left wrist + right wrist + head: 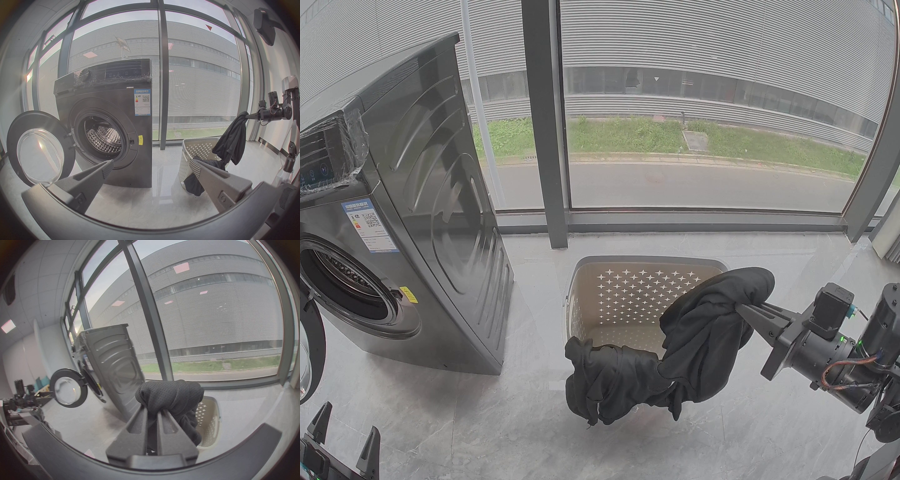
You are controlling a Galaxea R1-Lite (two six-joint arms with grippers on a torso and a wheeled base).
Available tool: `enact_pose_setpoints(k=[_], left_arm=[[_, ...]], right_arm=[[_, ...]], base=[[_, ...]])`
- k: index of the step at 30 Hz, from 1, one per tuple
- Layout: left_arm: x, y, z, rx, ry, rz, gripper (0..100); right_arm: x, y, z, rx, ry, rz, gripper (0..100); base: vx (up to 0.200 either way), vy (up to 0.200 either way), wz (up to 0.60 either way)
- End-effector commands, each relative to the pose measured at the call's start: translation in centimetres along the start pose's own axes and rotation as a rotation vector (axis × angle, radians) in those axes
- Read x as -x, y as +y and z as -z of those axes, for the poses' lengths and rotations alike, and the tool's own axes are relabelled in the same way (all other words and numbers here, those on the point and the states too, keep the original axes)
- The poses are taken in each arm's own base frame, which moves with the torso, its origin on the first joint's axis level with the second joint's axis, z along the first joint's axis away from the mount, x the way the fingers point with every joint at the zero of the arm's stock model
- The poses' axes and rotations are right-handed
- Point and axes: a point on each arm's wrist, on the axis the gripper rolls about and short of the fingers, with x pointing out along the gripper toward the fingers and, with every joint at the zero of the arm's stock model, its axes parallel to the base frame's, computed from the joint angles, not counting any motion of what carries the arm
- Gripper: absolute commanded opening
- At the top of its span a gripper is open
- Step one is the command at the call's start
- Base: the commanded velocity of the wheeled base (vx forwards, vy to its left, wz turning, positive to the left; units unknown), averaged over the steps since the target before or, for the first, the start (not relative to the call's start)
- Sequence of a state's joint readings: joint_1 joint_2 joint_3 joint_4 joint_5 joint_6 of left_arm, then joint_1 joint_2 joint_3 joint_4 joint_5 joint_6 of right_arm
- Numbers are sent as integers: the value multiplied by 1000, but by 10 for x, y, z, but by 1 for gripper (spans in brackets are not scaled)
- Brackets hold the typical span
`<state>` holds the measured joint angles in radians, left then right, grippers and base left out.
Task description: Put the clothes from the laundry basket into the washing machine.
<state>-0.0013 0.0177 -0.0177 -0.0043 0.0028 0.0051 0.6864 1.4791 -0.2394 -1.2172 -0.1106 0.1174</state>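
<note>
The right gripper (745,309) is pressed together on a black garment (700,337), its 2 fingers (137,424) pinching a bunched fold of the perforated fabric between them. It holds this fold above the far right corner of the laundry basket (625,294). From the pinch the cloth hangs down in a long drape. Its lower part lies over the basket's near rim, and a crumpled end dangles outside the basket toward the floor (487,425). In the left wrist view the same garment (232,140) hangs from the right gripper (250,116) and trails into the basket (195,150), with a dark end spilling over its side.

The basket is beige with star-shaped holes and stands on the pale tiled floor in front of a large window (706,125). It is to the right of the washing machine (444,200) and apart from it.

The left gripper (345,431) sits low at the robot's left, spread wide and holding nothing. Seen from its own wrist, it (151,164) faces the front of the dark grey washing machine (109,100). The machine's round door (39,153) is swung fully open to the side, its glass bowl facing outward. The steel drum (103,137) is exposed, and no clothing can be seen inside it.
</note>
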Motion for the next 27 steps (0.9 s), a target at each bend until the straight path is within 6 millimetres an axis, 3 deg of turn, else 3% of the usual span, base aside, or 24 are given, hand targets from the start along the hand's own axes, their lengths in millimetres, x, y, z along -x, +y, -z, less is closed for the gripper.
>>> enact_pose_setpoints(k=[1,12,21,27], left_arm=[[0,0,5,-1,1,0,100],[0,0,5,1,1,0,100],[0,0,4,5,1,1,100],[0,0,4,10,1,1,100]], right_arm=[[-9,-8,6,23,27,99,0],[-12,-8,6,15,24,93,0],[-10,-9,6,13,23,97,0],[-12,-9,7,12,27,104,0]], base=[[0,0,0],[0,0,0],[-200,0,0],[0,0,0]])
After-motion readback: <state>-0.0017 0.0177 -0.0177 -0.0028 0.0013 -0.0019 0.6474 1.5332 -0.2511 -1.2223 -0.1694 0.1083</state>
